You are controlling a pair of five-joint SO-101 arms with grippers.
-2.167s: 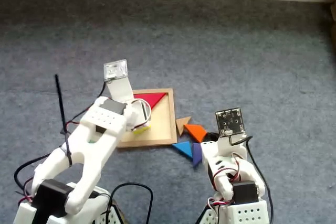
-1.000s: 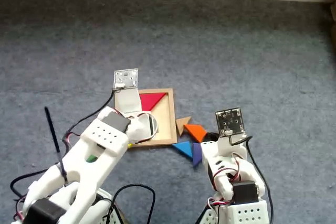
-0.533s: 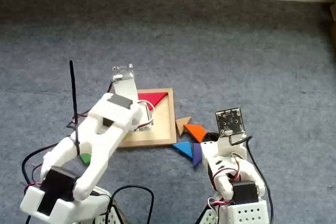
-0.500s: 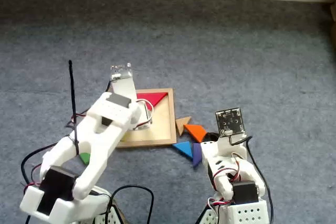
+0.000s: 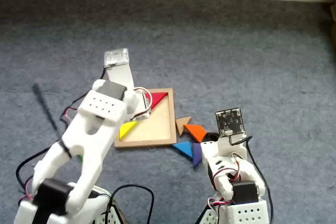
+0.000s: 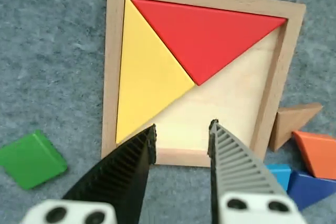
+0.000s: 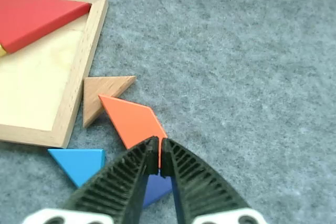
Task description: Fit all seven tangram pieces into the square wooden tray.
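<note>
The square wooden tray [image 6: 113, 66] [image 5: 172, 121] [image 7: 79, 95] holds a large red triangle [image 6: 210, 32] [image 5: 157, 98] [image 7: 37, 17] and a large yellow triangle [image 6: 144, 77] [image 5: 127, 128], edge to edge. My left gripper [image 6: 182, 129] hangs open and empty above the tray's near rim. Beside the tray lie a wooden triangle [image 7: 100, 95] [image 5: 182, 124], an orange parallelogram [image 7: 131, 119] [image 5: 197, 131], a light blue triangle [image 7: 79, 163] [image 5: 184, 148] and a dark blue piece [image 7: 157, 187] [image 5: 197, 153]. My right gripper [image 7: 159, 150] is shut just above the orange piece's corner, holding nothing.
A green square [image 6: 31, 158] lies on the grey carpet, off the tray's yellow side. The left arm [image 5: 94, 129] covers part of the tray in the high view. Open carpet stretches beyond the tray and to the right of the loose pieces.
The left arm swung about over the tray and has shifted left, uncovering the yellow triangle in the tray. The right arm and the loose pieces have not moved.
</note>
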